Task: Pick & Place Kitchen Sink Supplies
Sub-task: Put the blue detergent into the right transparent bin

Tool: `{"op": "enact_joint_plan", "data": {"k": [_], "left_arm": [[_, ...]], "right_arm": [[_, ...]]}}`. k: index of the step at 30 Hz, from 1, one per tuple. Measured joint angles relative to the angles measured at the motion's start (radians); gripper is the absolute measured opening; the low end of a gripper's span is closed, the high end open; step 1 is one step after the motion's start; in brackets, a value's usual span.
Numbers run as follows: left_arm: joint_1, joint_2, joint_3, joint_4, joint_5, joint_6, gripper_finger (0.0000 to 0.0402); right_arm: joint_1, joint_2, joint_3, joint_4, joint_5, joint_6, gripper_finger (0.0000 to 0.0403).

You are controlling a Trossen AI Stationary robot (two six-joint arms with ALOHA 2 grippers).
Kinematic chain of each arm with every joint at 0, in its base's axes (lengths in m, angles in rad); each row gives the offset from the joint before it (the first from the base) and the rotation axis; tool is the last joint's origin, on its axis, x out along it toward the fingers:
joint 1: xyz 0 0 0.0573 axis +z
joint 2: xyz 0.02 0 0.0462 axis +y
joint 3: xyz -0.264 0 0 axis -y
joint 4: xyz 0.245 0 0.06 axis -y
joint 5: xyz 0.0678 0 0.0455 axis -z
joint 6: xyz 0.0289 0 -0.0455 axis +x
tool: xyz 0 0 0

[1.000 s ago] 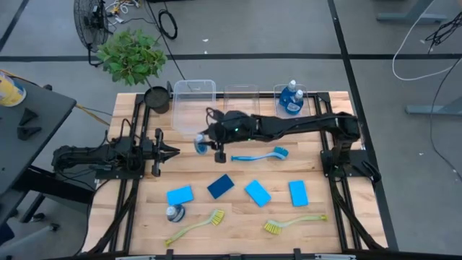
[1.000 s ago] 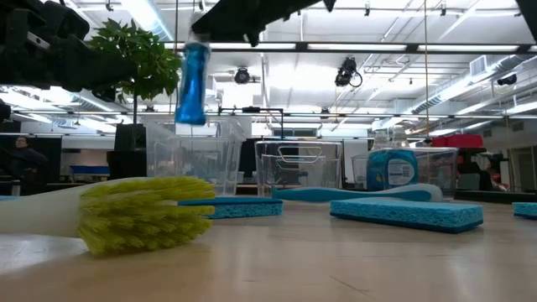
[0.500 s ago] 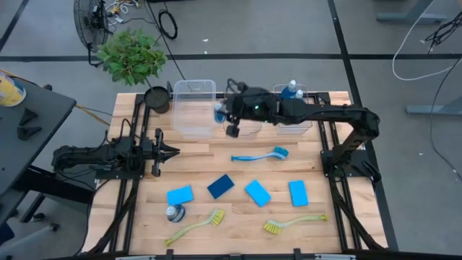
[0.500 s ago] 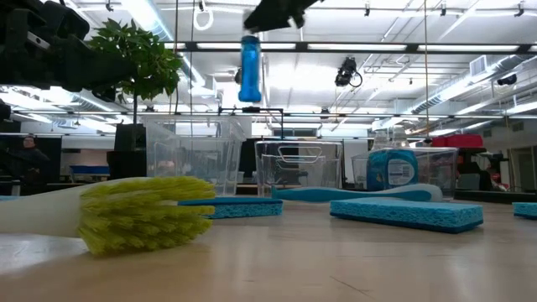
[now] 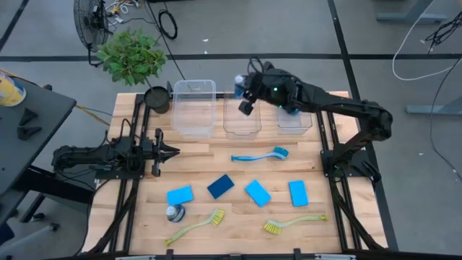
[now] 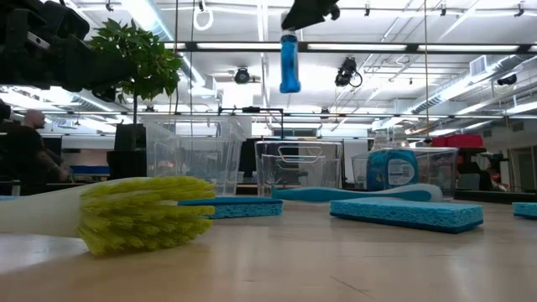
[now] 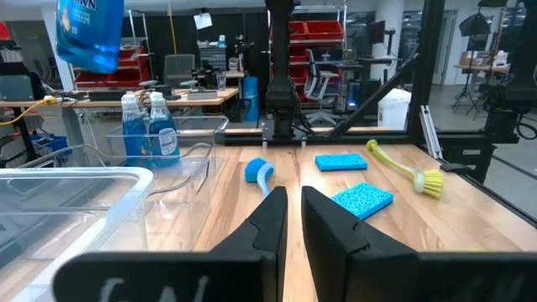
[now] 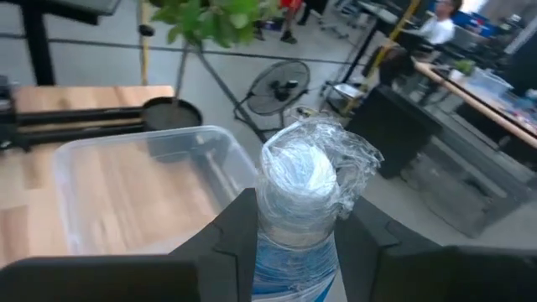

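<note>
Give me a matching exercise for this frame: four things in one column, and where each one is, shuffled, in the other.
Things:
1. blue bottle in the right gripper
2. blue brush
3. dark blue sponge
4. left gripper

Places:
A. flat on the table, between two lighter sponges
B. in the air above the bins
C. over the table's left side, holding nothing
D. on the table in front of the middle bin

Pairs: 1-B, 2-D, 3-A, 4-C
</note>
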Motion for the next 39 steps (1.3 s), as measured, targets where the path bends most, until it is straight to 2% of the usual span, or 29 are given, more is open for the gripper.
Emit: {"op": "enact_joint_plan", "data": {"k": [6,16,25,39], "left_arm": [[0.000,0.000,0.000,0.000,0.000,0.000,0.0044],[0.000,0.000,0.000,0.000,0.000,0.000,0.0044],[0.000,0.000,0.000,0.000,0.000,0.000,0.0044],[0.000,0.000,0.000,0.000,0.000,0.000,0.0044]], "right_arm": [[-0.047,-0.058,-0.036,-0.032,0.006,0.072,0.0114],[-0.129,-0.231,-0.287,0.001,0.008,0.160,0.0114],[-0.222,-0.369,-0.447,0.006,0.007,0.213,0.0114],[-0.306,-0.498,-0.577,-0.052,0.023,0.309,0.0114]]}}
